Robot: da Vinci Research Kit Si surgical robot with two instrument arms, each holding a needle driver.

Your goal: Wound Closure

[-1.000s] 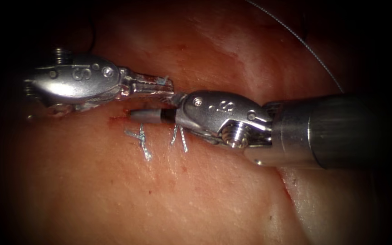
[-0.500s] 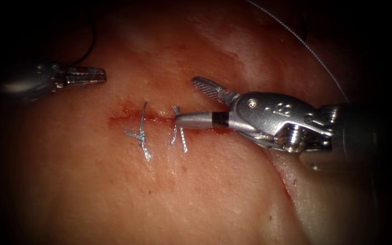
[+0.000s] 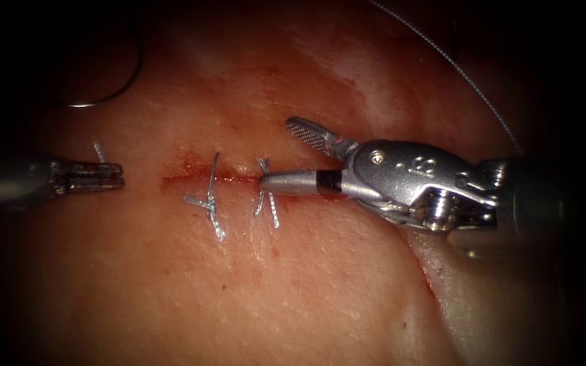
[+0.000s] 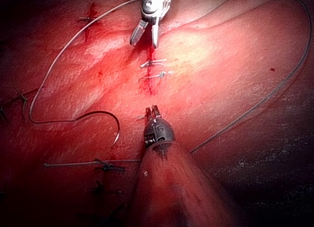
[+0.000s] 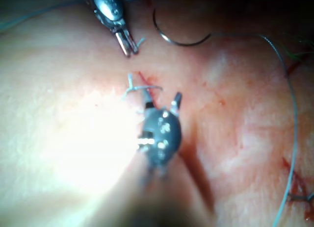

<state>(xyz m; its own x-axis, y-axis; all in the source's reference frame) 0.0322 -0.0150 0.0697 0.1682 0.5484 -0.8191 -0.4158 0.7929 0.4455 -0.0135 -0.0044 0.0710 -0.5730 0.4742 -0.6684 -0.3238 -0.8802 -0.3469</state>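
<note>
Nothing held in the right claw (image 3: pixel 277 152), spread wide at the cut (image 3: pixel 184 177) beside 2 tied stitches (image 3: pixel 213 203). Pinched in the closed left claw (image 3: pixel 113 177): a cut thread end (image 3: pixel 96 149). Lying loose toward the tissue's (image 3: pixel 306 291) far-left corner: the needle (image 3: pixel 113 95). Keep open tips off knots.

The tissue (image 3: pixel 293 291) carries everything; its cut (image 3: pixel 191 177) is crossed by two knotted stitches (image 3: pixel 211 203); the curved needle (image 4: pixel 105 120) lies loose on its surface, left of the cut; thread (image 4: pixel 64 50) trails across it; red fluid (image 3: pixel 184 166) stains the cut's edges.
</note>
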